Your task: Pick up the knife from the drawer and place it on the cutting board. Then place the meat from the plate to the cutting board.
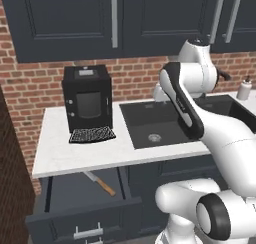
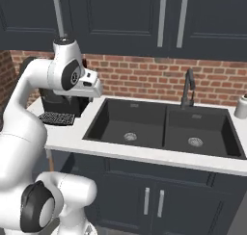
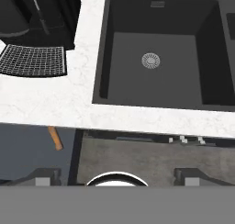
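The drawer (image 1: 70, 190) stands pulled open under the counter's left end. In it lies the knife (image 1: 100, 183), orange-brown handle toward the front right and grey blade toward the back left. In the hand view only its handle (image 3: 55, 138) shows past the counter edge, inside the drawer (image 3: 32, 149). My gripper (image 3: 117, 176) hangs high above the counter's front edge, right of the knife and looking down. Its fingertips (image 3: 46, 176) stand wide apart, open, with nothing between them. The cutting board, the meat and the plate are out of view.
A black coffee machine (image 1: 87, 98) with a grille tray stands on the white counter (image 1: 75, 148), left of the dark double sink (image 2: 159, 125). A faucet (image 2: 188, 87) rises behind the sink, and a soap dispenser (image 2: 241, 106) stands at the far right. Dark wall cabinets hang overhead.
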You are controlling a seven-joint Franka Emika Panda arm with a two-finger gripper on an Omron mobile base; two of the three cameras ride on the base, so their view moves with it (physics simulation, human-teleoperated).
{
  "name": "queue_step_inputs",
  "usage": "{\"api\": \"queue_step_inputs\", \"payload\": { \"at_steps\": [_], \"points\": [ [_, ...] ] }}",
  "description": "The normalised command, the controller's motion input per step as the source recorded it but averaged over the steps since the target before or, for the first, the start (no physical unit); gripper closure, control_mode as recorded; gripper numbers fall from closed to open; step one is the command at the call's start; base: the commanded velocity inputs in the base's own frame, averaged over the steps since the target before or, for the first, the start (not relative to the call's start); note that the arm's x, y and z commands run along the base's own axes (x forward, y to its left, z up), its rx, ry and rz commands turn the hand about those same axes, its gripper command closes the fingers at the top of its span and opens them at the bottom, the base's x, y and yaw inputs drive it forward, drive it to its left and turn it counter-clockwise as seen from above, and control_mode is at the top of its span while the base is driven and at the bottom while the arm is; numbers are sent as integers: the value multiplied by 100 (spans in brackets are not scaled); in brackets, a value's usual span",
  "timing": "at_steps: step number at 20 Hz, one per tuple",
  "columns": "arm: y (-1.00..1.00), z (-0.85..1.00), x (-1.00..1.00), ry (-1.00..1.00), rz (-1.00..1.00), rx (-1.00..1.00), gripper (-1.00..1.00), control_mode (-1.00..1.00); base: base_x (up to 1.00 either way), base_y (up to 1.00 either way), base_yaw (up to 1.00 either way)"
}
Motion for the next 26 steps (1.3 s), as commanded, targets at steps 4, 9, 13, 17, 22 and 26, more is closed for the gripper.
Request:
{"api": "queue_step_inputs", "payload": {
  "at_steps": [4, 9, 13, 17, 22, 26],
  "points": [
    [0, 0, 0, 0, 0, 0, -100, 100, -100, 22, 0],
    [0, 0, 0, 0, 0, 0, -100, 100, -69, 4, 0],
    [0, 0, 0, 0, 0, 0, -100, 100, -12, 0, 1],
    [0, 0, 0, 0, 0, 0, -100, 100, 0, 0, 11],
    [0, 0, 0, 0, 0, 0, -100, 100, 0, 0, 28],
    [0, 0, 0, 0, 0, 0, -100, 100, 0, -4, 43]
  ]
}}
